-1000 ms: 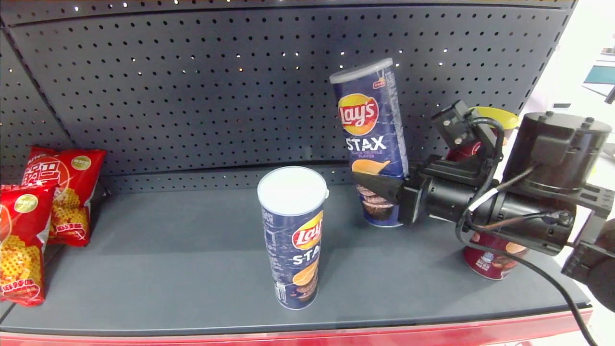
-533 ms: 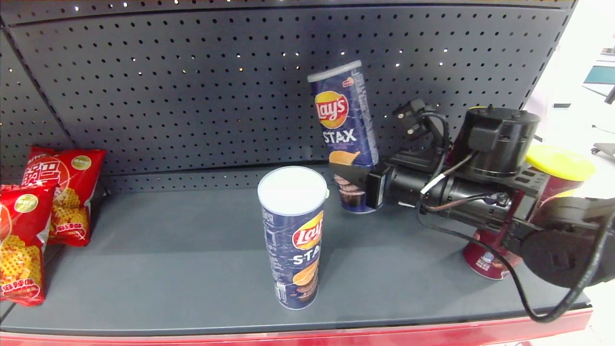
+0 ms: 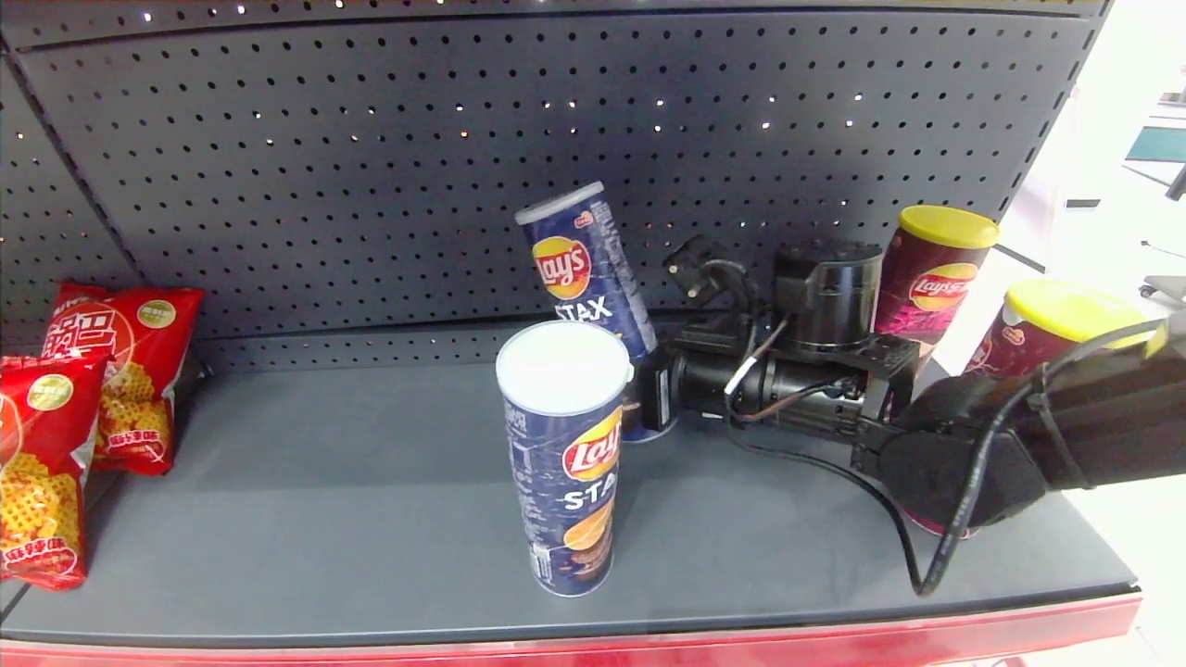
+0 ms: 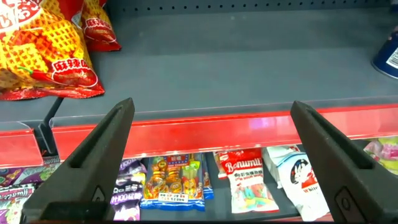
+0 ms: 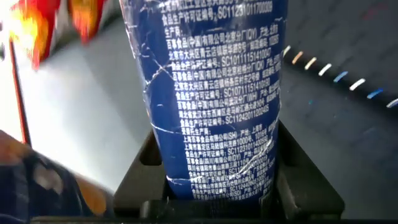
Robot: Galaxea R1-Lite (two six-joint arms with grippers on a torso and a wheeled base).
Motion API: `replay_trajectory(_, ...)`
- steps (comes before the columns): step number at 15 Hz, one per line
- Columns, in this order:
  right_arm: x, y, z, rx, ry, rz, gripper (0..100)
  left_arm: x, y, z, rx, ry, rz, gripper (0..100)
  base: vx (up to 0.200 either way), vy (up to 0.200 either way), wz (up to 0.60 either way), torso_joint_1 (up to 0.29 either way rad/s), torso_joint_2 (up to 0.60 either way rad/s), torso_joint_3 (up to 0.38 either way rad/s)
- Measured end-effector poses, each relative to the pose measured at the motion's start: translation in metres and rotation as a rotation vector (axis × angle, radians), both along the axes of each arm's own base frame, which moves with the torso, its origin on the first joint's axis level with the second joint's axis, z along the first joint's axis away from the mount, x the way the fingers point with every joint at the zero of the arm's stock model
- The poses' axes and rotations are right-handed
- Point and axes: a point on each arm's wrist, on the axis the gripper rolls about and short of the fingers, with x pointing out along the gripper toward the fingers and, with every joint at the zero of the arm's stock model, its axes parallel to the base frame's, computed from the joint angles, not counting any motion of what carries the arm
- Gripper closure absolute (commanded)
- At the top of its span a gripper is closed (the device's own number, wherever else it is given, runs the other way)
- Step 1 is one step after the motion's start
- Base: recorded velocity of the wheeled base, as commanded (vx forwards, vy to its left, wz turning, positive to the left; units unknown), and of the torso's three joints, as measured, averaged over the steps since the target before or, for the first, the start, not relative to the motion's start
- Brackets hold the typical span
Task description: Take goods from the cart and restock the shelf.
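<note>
— While looking down from the head view: where to find the task's thing?
— Blue chip can (image 3: 586,278), tilted, top leaning toward the shelf's left end, base low over the shelf (image 3: 371,482) near its back edge, about midway along. Clamped low on its body by the right gripper (image 3: 649,403), reaching in from the right end. Just behind a second blue can (image 3: 565,454), upright and nearer the front edge; cannot tell whether touching. Maroon cans (image 3: 936,269) with yellow lids at the right end, red snack bags (image 3: 120,371) at the left end.
— And from the left wrist view?
— Left gripper (image 4: 211,162) hanging before the red front edge (image 4: 205,127) of the shelf, jaws spread wide, nothing between them. Assorted packets (image 4: 249,180) on a lower level beneath.
— From the right wrist view?
— Jaws closed tight on the lower part of the blue chip can, printed side facing the camera.
— Step in hand, as a judgement?
— Probably placing: setting the can down behind its twin. Cannot tell whether the base is already on the shelf.
— Next move?
— Likely: bring upright, lower to a flat seat, only then release. Afterwards, draw back toward the right end without clipping the maroon cans or the second blue can.
</note>
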Motion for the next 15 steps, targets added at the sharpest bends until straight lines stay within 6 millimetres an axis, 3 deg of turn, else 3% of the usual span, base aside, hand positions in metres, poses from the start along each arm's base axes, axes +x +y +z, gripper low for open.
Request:
replay_trajectory(7,0.02,0.013,0.0,0.0,0.022,0.206,100,0.0,0.0,0.0,0.0,0.0,0.0,0,0.0,0.0,0.0,0.0,0.0,0.0)
replay_trajectory(15,0.025,0.038,-0.005,0.064,0.124,0.252,100,0.0,0.0,0.0,0.0,0.001,0.0,0,0.0,0.0,0.0,0.0,0.0,0.0)
